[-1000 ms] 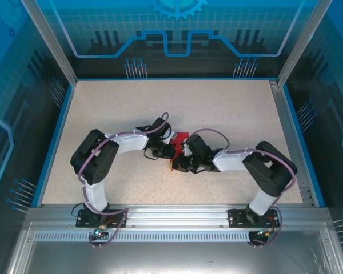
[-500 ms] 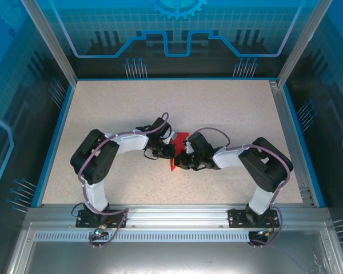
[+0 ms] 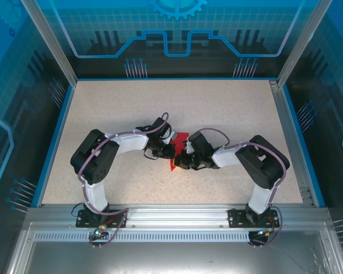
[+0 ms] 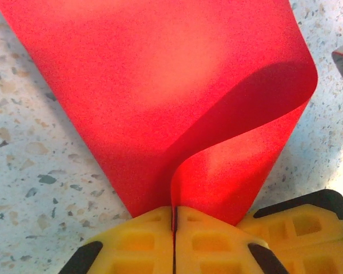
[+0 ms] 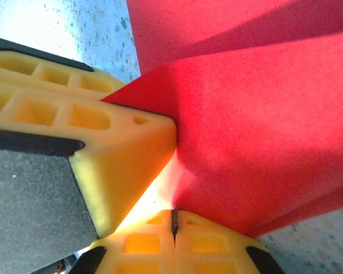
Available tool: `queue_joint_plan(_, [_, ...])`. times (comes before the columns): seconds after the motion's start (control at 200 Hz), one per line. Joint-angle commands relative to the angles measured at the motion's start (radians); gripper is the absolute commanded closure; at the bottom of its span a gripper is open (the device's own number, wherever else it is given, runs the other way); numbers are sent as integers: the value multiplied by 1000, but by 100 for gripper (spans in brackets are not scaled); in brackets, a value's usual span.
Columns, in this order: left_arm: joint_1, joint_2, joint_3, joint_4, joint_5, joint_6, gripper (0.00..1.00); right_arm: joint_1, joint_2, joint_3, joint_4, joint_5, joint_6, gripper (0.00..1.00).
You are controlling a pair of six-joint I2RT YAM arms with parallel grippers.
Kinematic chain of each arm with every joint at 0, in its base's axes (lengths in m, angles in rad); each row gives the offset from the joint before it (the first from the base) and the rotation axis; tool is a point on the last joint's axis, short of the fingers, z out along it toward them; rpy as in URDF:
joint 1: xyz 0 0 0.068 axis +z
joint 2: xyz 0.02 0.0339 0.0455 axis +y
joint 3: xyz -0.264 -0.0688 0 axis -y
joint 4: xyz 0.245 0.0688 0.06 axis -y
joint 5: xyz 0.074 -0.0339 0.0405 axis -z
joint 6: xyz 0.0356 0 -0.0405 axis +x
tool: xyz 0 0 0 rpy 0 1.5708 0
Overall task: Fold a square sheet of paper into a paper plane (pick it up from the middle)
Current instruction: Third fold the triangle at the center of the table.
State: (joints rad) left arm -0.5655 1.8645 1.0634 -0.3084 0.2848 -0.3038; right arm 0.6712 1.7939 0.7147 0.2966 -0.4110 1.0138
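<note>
1. At the left claw (image 4: 174, 220): pressed together, pinching a doubled edge of the square sheet of paper (image 4: 160, 85). Fans out ahead of the tips and curls in a loose loop to their right, low over the speckled desk (image 4: 23, 171).
2. Risks a slip or tear here: grips only a narrow strip at the very tips, so a hard pull could drag the thin paper out or rip it.
3. Risks a crooked crease too: with the loop not yet flattened, pressing down now could set the fold off centre.
4. At the right claw (image 5: 174, 225): pressed together as well, but empty, its tips against the same red sheet, just beside a yellow finger (image 5: 103, 131) of the left claw.
5. Could collide: so crowded that a small twist of either wrist could knock fingers together and crumple the sheet between them.
6. Against a second ago, seen from above: right arm (image 3: 266, 162) drawn in leftward, left arm (image 3: 97, 157) in the same pose, red paper still between the two claws, both claws still shut.
</note>
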Motion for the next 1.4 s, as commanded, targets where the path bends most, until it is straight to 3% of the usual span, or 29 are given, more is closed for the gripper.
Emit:
queue_joint_plan(0.0, [3,39,-20,-37,-10,26,92,-13,10,-11,-1,17,-4,100])
queue_joint_plan(0.25, [3,41,-19,-41,-13,29,92,-48,-99,7,-18,-7,-38,99])
queue_joint_plan(0.86, [3,47,-11,-44,-8,35,92,-79,28,0,10,5,-56,100])
queue_joint_plan(1.18, [3,46,-9,-47,-13,36,92,-123,-104,19,-54,-23,-92,99])
queue_joint_plan(1.395, [3,48,0,-54,-14,38,92,-163,-78,35,-56,-64,-118,99])
